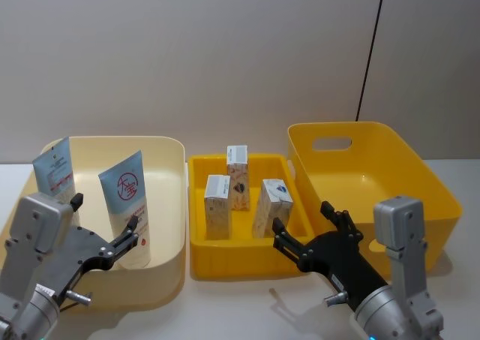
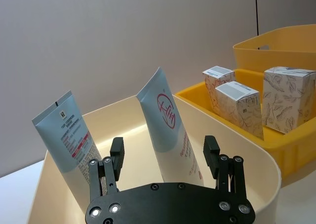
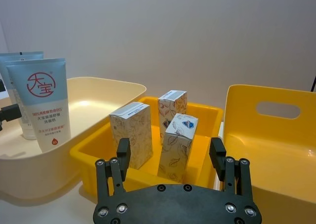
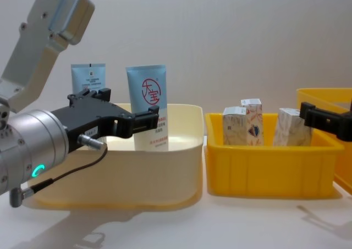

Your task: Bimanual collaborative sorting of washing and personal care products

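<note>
Fingers spread ready for grasping, my left gripper [image 1: 105,220] faces upright blue-white plastic tubes [image 1: 126,194], my right gripper [image 1: 302,218] cream patterned cardboard cartons [image 1: 217,206].

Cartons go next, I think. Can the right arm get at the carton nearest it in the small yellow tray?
Probably yes. The right gripper hovers by the near right corner of the tray, fingers open, and the carton stands upright above the rim with nothing between them.
</note>
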`<state>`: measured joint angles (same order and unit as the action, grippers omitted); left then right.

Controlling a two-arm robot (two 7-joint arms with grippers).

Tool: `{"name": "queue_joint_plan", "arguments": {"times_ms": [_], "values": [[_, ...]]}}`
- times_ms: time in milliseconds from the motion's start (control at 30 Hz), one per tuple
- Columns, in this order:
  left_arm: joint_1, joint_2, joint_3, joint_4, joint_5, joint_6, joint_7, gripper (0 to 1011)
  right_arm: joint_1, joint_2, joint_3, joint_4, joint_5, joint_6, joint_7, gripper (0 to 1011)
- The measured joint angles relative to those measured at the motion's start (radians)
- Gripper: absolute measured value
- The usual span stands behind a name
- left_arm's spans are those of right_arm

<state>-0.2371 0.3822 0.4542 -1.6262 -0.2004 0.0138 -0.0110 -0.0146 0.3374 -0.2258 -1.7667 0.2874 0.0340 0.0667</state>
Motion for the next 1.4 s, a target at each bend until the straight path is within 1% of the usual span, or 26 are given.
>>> {"name": "queue_joint_plan", "arguments": {"times_ms": [967, 1167, 1400], "values": [[0.000, 0.000, 0.000, 0.000, 0.000, 0.000, 0.000, 1002, 0.000, -0.002, 0.002, -0.001, 0.001, 0.000, 0.000, 998], [0.000, 0.000, 0.000, 0.000, 0.000, 0.000, 0.000, 1002, -0.001, -0.019, 0.018, -0.009, 0.021, 0.004, -0.002, 998], [0.000, 0.000, 0.000, 0.000, 0.000, 0.000, 0.000, 1002, -0.002, -0.050, 0.043, -0.024, 0.063, 0.015, -0.012, 998]]}}
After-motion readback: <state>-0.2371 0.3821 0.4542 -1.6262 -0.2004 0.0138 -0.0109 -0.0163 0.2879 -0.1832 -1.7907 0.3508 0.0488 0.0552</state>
